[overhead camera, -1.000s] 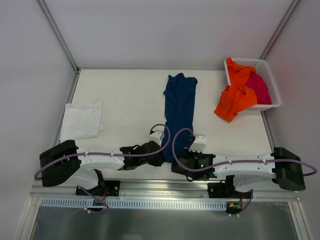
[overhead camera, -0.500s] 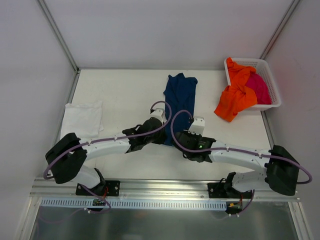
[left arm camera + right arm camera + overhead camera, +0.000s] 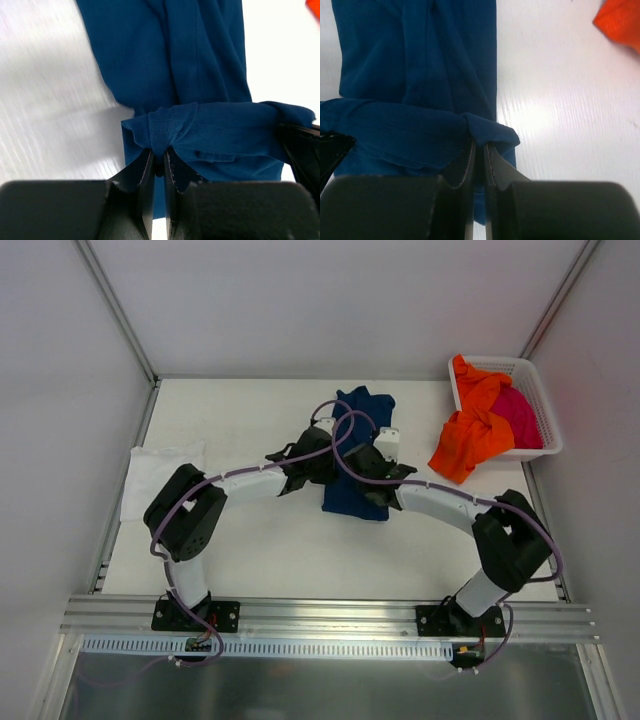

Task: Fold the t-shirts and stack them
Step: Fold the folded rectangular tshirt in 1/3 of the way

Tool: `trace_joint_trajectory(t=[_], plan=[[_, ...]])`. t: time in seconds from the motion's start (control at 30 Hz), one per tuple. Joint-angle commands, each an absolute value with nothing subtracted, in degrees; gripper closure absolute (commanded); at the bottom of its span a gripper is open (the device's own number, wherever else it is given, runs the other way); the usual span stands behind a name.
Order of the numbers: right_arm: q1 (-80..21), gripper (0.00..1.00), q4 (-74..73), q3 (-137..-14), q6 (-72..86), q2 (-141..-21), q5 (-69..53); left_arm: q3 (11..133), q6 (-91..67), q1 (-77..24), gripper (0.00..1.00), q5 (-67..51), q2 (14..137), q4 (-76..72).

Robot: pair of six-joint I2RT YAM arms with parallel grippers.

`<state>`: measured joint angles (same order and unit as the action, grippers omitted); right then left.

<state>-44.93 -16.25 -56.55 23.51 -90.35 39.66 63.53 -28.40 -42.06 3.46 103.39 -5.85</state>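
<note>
A white table [image 3: 250, 545] is filling the floor of the cell. Plain pale walls are standing on its left, back and right. A metal rail [image 3: 330, 612] is running along the near edge, where both arm bases are bolted.

At the far right corner a white lattice basket [image 3: 537, 390] is sitting on the table. A magenta t-shirt [image 3: 520, 415] is lying bunched inside it. An orange t-shirt [image 3: 470, 435] is spilling over the basket's left rim, with its lower part resting on the tabletop.

At the table's left edge a white t-shirt [image 3: 155, 475] is lying flat, folded into a rough rectangle. In the middle, toward the back, the navy t-shirt [image 3: 365, 412] is lying as a narrow strip running from far to near, with creases running along its length. Its near end is being held up over the rest of the strip.

The left gripper [image 3: 158, 155] is pinching the left corner of that raised hem, its jaws nearly together on a small bunch of cloth. The right gripper [image 3: 479, 147] is gripping the right corner in the same narrow pinch. Between them the hem is stretching as a band across the strip, with a line of stitching showing along it.
</note>
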Motion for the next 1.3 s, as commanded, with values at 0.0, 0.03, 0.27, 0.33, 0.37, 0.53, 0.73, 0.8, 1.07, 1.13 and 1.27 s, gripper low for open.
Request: trace_joint_trajectory(t=[0.0, 0.03, 0.27, 0.33, 0.37, 0.53, 0.73, 0.8, 1.07, 1.13, 1.27], plan=[[-41.84, 0.99, -14.42, -62.30, 16.79, -94.56, 37.88, 69.42, -25.14, -39.21, 0.92, 1.76, 105.02, -3.96], [-41.14, 0.99, -14.41, -63.27, 16.27, -95.70, 37.45, 70.22, -24.61, -38.76, 0.93, 1.41, 105.55, -3.69], [-35.42, 1.00, -12.66, -69.69, 12.75, -102.91, 33.23, 79.43, -22.59, -35.60, 0.92, -2.02, 111.88, -1.32], [-34.46, 1.00, -12.66, -71.45, 11.95, -104.76, 33.13, 80.94, -22.24, -35.07, 0.92, -3.42, 114.07, -0.88], [-34.11, 1.00, -12.57, -71.98, 11.69, -105.29, 32.87, 81.47, -22.15, -34.89, 0.92, -3.86, 114.69, -0.88], [-32.26, 1.00, -12.66, -75.40, 10.81, -108.54, 31.29, 84.63, -21.53, -34.63, 0.92, -4.04, 117.94, -0.35], [-31.55, 0.95, -12.13, -77.52, 10.20, -111.35, 31.99, 86.22, -21.18, -34.19, 0.58, -4.05, 119.62, -0.35], [-31.29, 0.82, -12.04, -79.62, 9.76, -112.14, 32.08, 87.10, -21.09, -34.19, 0.34, -2.55, 119.62, -0.26], [-30.15, 0.22, -12.30, -88.59, 7.03, -114.43, 36.91, 96.57, -20.57, -33.23, 0.20, -1.58, 120.58, 4.30], [-29.62, 0.15, -12.22, -90.61, 6.59, -114.43, 38.84, 97.99, -20.74, -32.61, 0.20, -1.84, 121.02, 4.57], [-29.18, 0.11, -12.66, -93.25, 4.57, -114.61, 41.04, 101.68, -20.65, -31.73, 0.20, -2.02, 121.64, 5.79]])
